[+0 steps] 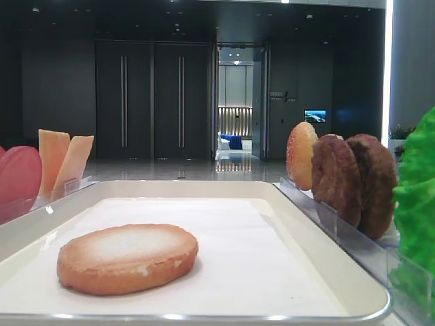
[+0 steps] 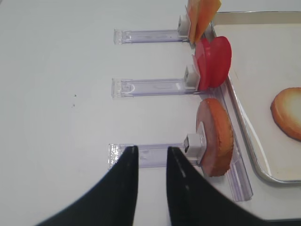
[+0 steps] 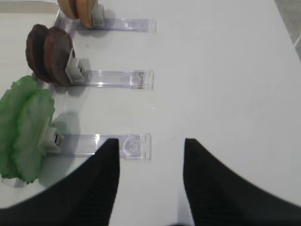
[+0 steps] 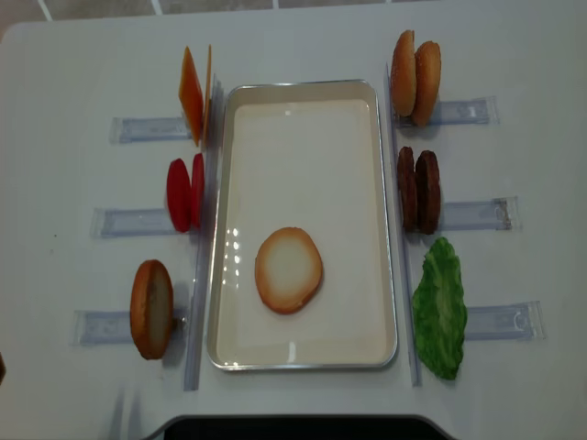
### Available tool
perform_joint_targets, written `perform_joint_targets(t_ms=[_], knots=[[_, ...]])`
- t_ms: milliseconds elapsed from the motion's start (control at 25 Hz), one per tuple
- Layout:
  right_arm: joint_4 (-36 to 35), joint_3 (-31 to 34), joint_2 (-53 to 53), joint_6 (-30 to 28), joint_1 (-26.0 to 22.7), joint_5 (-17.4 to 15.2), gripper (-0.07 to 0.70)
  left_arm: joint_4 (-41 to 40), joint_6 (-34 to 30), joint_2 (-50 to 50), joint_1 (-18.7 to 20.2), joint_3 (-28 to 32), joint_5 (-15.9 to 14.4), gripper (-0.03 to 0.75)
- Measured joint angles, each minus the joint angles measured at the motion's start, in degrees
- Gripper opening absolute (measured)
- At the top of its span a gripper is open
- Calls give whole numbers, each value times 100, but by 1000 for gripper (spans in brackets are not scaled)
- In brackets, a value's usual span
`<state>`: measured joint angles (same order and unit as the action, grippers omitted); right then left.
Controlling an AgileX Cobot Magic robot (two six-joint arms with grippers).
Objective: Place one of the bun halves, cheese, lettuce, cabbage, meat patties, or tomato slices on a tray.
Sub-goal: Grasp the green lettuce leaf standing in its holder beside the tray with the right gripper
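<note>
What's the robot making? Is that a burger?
It looks like a burger being built. One bun half already lies flat on the tray. The cheese, tomato slices, meat patties, lettuce and other bun halves stand in clear holders on both sides. The right hand is open and empty by the lettuce. The left hand, near a standing bun, holds nothing either.

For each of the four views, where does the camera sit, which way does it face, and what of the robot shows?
Exterior high: low at the tray edge, facing across it; no robot.
Right wrist: above the table, facing down on lettuce and meat patties; right gripper open.
Left wrist: facing down on tomato slices; left gripper open.
Realsense: straight overhead; no arms.
Shared: bun half in tray, except in right wrist.
</note>
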<state>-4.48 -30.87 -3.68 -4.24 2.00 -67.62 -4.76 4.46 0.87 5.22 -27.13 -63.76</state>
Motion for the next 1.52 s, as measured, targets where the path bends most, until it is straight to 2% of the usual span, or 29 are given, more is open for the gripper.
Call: perform_joint_targets(t_ms=[240,640,920,1200,1520], knots=[[-204,-632,-988,344,0,-213,308,0,0,0,0,0,0,158],[-595,-1833,-2699,539,0,-242,308,0,0,0,0,0,0,158],[-868,-1927,-3604,550,0,-242,297,0,0,0,0,0,0,158],[-354,-1927,-4293,544,0,-242,296,0,0,0,0,0,0,158],[-332,-1927,-4660,456,0,-242,293,0,0,0,0,0,0,158]])
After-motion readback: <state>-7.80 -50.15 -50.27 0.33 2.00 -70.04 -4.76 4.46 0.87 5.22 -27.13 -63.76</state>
